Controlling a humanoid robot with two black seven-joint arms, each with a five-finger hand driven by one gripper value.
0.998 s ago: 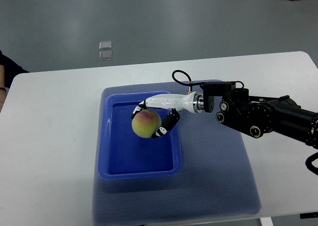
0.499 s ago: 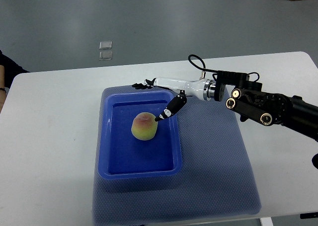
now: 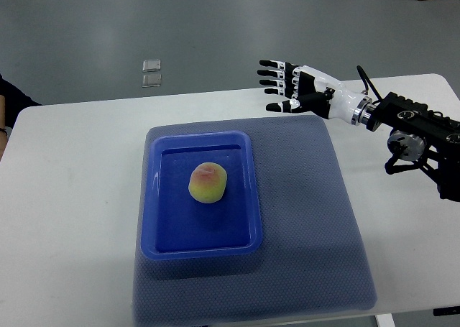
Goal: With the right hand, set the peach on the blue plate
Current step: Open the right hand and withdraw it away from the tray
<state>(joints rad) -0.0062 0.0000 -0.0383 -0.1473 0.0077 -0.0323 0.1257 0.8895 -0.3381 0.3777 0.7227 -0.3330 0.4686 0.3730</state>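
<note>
A yellow-pink peach (image 3: pixel 208 182) lies in the middle of the blue plate (image 3: pixel 159 197), a rectangular tray on a blue-grey mat. My right hand (image 3: pixel 282 88) is open with fingers spread, empty, up beyond the plate's far right corner and well away from the peach. Its black arm (image 3: pixel 417 129) comes in from the right edge. The left arm is not in view.
The blue-grey mat (image 3: pixel 309 219) covers the middle of the white table (image 3: pixel 72 197). A person's dark sleeve (image 3: pixel 8 97) shows at the left edge. Two small clear squares (image 3: pixel 152 72) lie on the floor beyond the table.
My right hand let go of the peach, which now rests in the blue plate. The hand opened and drew back up and to the right, away from the plate.
</note>
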